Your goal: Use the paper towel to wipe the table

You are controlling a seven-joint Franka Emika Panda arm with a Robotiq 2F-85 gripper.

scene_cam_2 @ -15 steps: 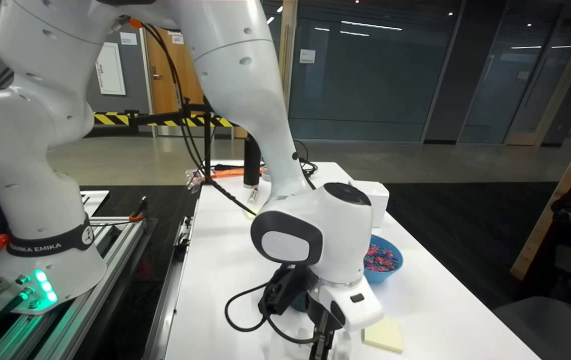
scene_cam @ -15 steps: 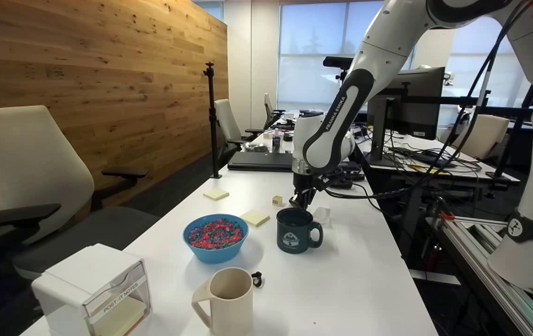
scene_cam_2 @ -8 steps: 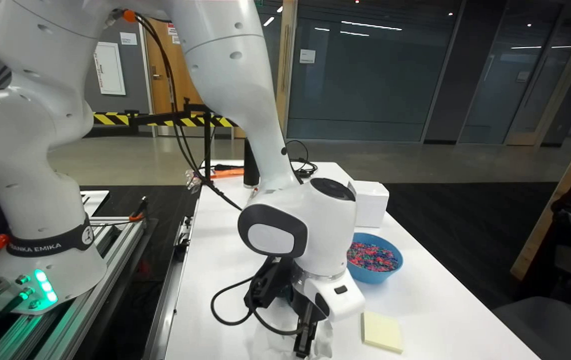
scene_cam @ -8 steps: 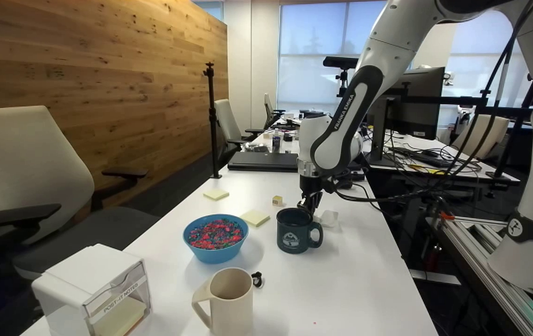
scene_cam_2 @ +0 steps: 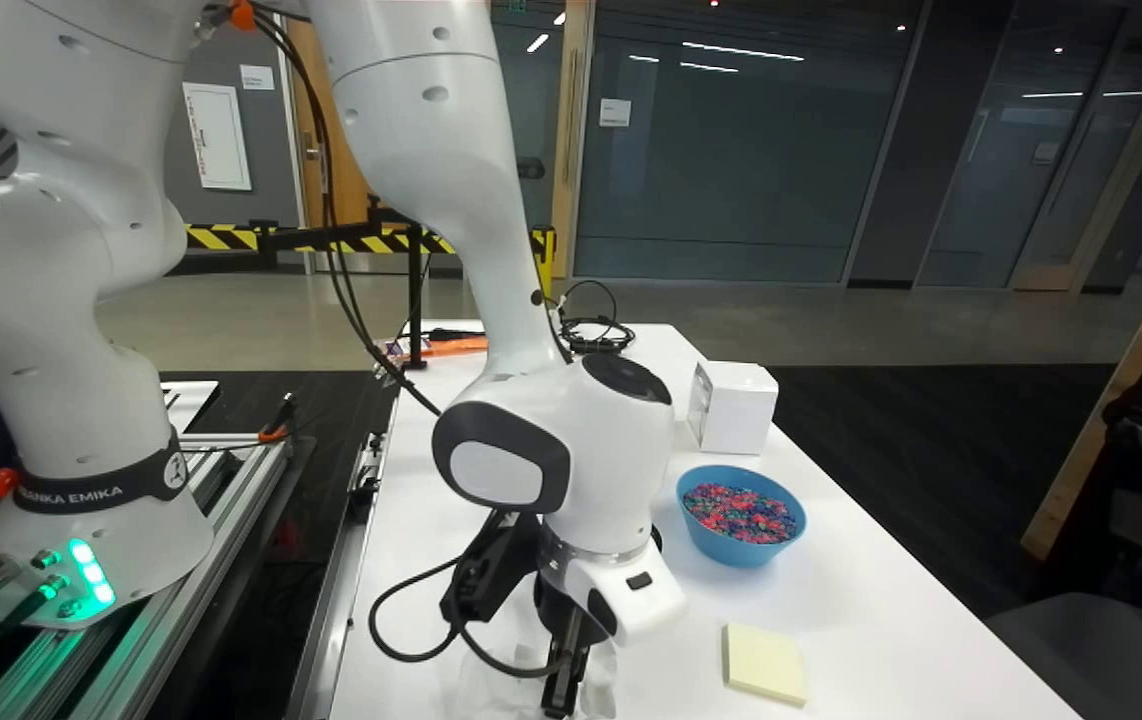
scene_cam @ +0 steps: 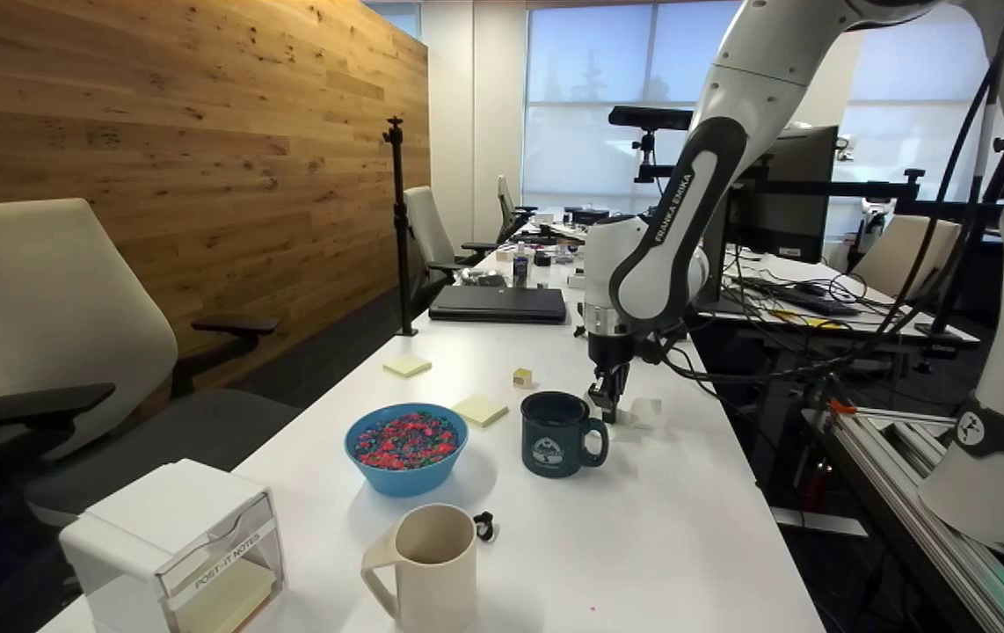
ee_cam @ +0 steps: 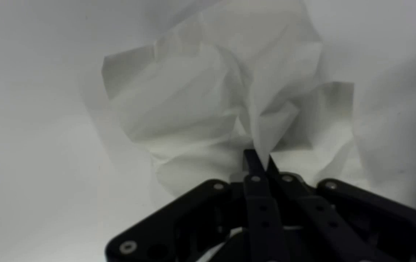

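The paper towel (ee_cam: pixel 193 94) is a thin, crumpled whitish sheet, spread on the table under and ahead of the fingers in the wrist view. My gripper (ee_cam: pixel 261 158) is shut on a pinched fold of it. In an exterior view the gripper (scene_cam: pixel 609 417) is low at the white table (scene_cam: pixel 678 536), just behind and right of the dark mug, with the towel (scene_cam: pixel 644 411) showing to its right. In an exterior view the gripper (scene_cam_2: pixel 561 698) points down at the table (scene_cam_2: pixel 891 650), and the towel (scene_cam_2: pixel 599 682) is partly hidden behind it.
The dark mug (scene_cam: pixel 555 450) stands close beside the gripper. A blue bowl of colored bits (scene_cam: pixel 405 477), yellow note pads (scene_cam: pixel 480 411), a small cube (scene_cam: pixel 522 379), a beige mug (scene_cam: pixel 436 580) and a white note box (scene_cam: pixel 177 527) stand around. A black laptop (scene_cam: pixel 498 305) lies farther back.
My gripper, holding the towel, has slid along the table: rightward, past the dark mug, in one exterior view, leftward in the other. The towel moved with it; the mug and bowl stayed.
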